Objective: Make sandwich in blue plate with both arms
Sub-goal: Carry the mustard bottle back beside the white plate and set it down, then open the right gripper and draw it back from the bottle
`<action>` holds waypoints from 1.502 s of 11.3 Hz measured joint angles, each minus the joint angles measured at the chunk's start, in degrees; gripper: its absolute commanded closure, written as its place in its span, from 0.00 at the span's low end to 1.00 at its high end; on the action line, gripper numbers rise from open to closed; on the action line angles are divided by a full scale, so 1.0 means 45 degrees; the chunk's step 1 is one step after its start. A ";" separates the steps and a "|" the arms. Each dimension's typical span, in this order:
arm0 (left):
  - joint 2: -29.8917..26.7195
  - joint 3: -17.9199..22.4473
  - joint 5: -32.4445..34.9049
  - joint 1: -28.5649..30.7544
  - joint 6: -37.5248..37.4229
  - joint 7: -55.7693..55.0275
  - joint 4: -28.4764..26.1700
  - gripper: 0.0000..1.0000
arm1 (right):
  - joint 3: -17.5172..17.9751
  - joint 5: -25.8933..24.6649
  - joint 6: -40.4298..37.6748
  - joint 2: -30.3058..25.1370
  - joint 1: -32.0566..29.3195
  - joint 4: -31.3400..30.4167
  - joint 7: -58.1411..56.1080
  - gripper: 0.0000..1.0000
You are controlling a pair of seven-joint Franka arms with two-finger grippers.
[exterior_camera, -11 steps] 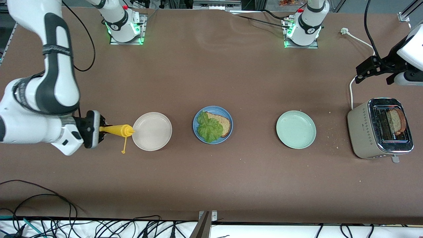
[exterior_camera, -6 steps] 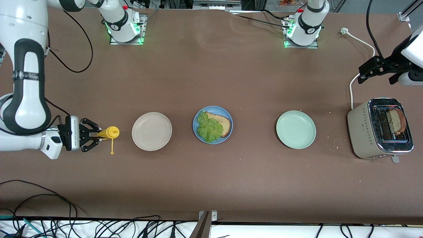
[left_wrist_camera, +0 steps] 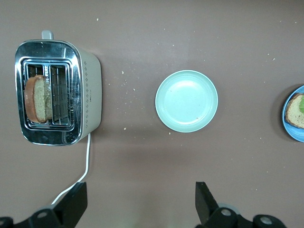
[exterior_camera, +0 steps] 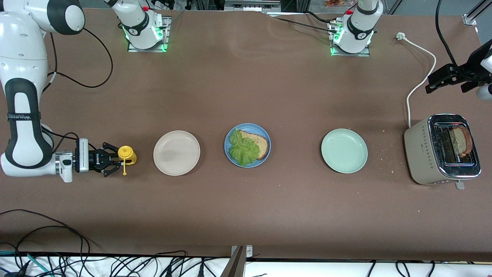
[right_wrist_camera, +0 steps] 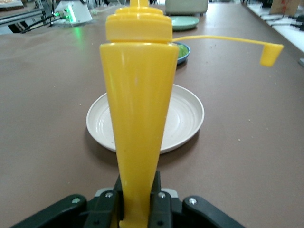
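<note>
We list soft, crumbly toast (exterior_camera: 459, 141), edge-grip, below our open left claw (left_wrist_camera: 140, 202); right claw (exterior_camera: 110, 159) pinches sauce bottle (exterior_camera: 126, 154).

You see a yellow bottle (exterior_camera: 126, 154) and a cream-white plate (exterior_camera: 176, 153) on the brown table (exterior_camera: 246, 215). The blue plate (exterior_camera: 265, 138) has tan bread (exterior_camera: 259, 143) with green lettuce (exterior_camera: 242, 148). The next plate (exterior_camera: 344, 151) is pale green. The toaster (exterior_camera: 426, 154) is beige and shiny silver.
</note>
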 measured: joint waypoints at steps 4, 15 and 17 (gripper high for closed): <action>0.0001 -0.0011 0.0000 -0.0001 -0.0052 0.0000 0.0001 0.00 | 0.0760 0.1674 0.0304 0.1496 -0.0103 0.0017 -0.1349 1.00; 0.0005 -0.0083 0.0000 -0.0020 -0.0052 0.0004 0.0001 0.00 | 0.0882 0.1846 0.0241 0.1973 -0.1097 0.0073 -0.2228 0.00; 0.0002 -0.0077 0.0000 -0.0020 -0.0052 0.0003 0.0001 0.00 | 0.0890 0.1845 0.0243 0.2156 -0.1285 0.0072 -0.2322 0.00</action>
